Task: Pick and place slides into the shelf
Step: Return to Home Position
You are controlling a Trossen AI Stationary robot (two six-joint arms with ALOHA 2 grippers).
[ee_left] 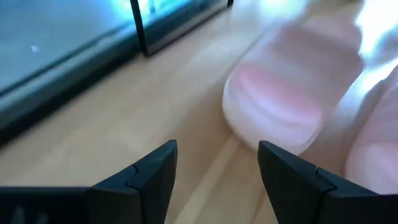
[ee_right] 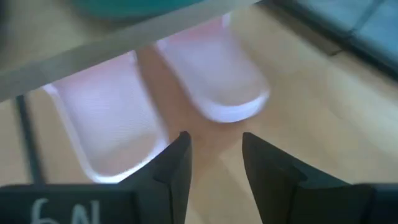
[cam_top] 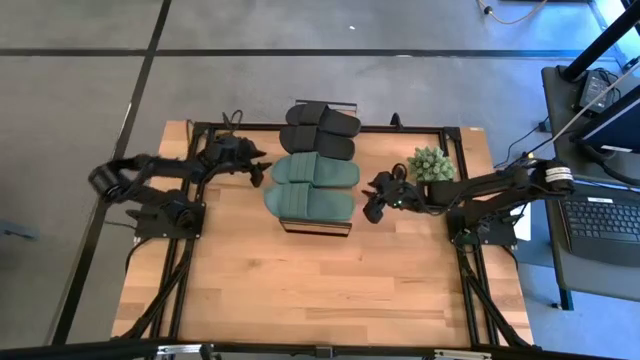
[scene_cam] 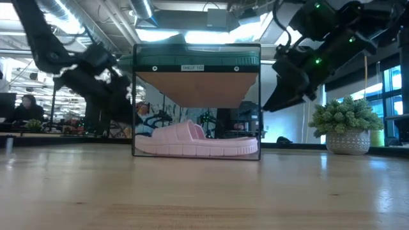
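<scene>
The shelf (cam_top: 318,228) stands mid-table. On its top board a black pair of slides (cam_top: 322,130) lies at the far end and a dark green pair (cam_top: 312,185) at the near end, soles down. A pale pink pair (scene_cam: 195,142) lies on the bottom level under the top board (scene_cam: 197,86). My left gripper (cam_top: 265,168) hovers open just left of the shelf, with a pink slide's end (ee_left: 286,99) ahead of it (ee_left: 217,155). My right gripper (cam_top: 372,198) hovers open just right of the shelf, facing both pink slides (ee_right: 217,74) past its fingers (ee_right: 214,149).
A potted green plant (cam_top: 430,163) stands on the table close behind my right arm, right of the shelf (scene_cam: 348,128). A side desk with a laptop (cam_top: 600,215) lies beyond the table's right edge. Bare wood (cam_top: 320,290) spreads toward the near edge.
</scene>
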